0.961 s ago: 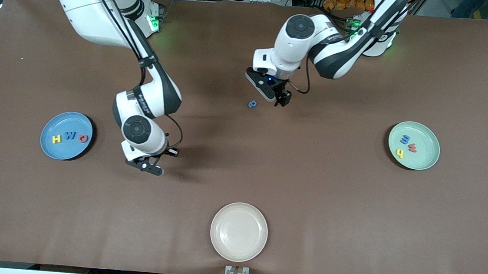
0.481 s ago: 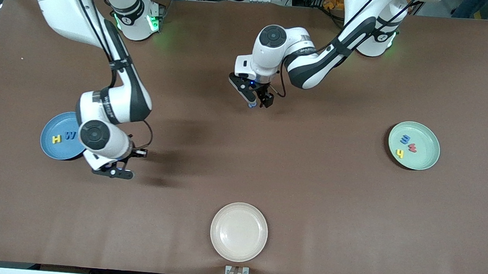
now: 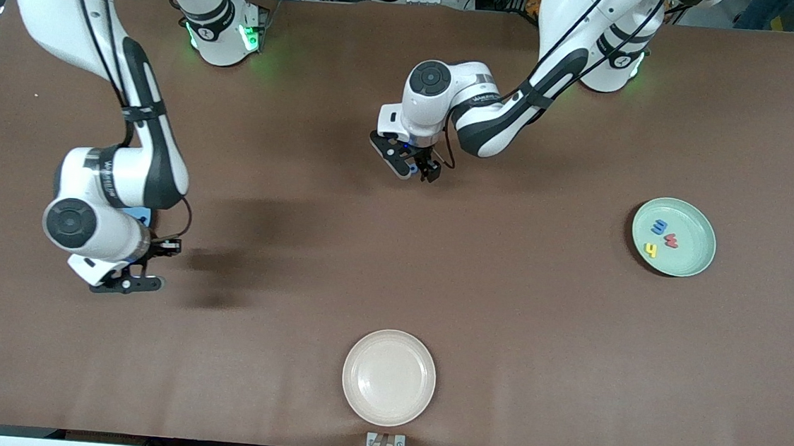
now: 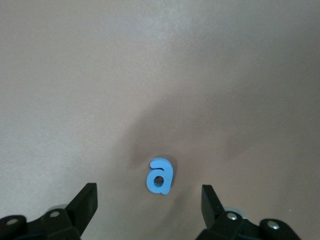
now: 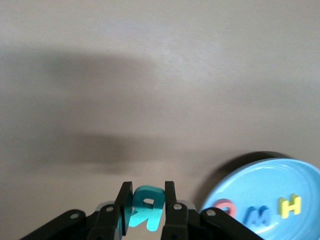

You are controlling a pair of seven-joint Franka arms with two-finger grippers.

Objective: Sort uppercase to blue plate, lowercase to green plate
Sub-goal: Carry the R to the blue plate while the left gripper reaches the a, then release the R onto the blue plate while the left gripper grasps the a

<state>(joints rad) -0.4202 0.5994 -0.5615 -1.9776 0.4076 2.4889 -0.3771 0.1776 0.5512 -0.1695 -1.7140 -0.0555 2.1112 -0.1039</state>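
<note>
My left gripper (image 3: 419,171) stands open and low over the table's middle. In the left wrist view a blue lowercase a (image 4: 160,176) lies flat on the brown table, just ahead of the gap between the fingers of the left gripper (image 4: 149,197). My right gripper (image 5: 146,200) is shut on a teal uppercase letter (image 5: 146,209), held upright beside the blue plate (image 5: 300,180). That plate holds a red O (image 5: 224,206), blue W (image 5: 259,215) and yellow H (image 5: 290,205). The green plate (image 3: 695,257) holds a blue m (image 3: 660,227), red w (image 3: 670,239) and yellow h (image 3: 650,250).
In the front view the right gripper (image 3: 124,282) and its wrist hide nearly all of the blue plate (image 3: 140,215). A cream-white plate (image 3: 389,377) sits near the table edge closest to the front camera. Brown table surface lies between the plates.
The right arm has swung toward its own end of the table with the teal letter and now covers the blue plate. The left gripper has shifted over the blue a and dropped lower.
</note>
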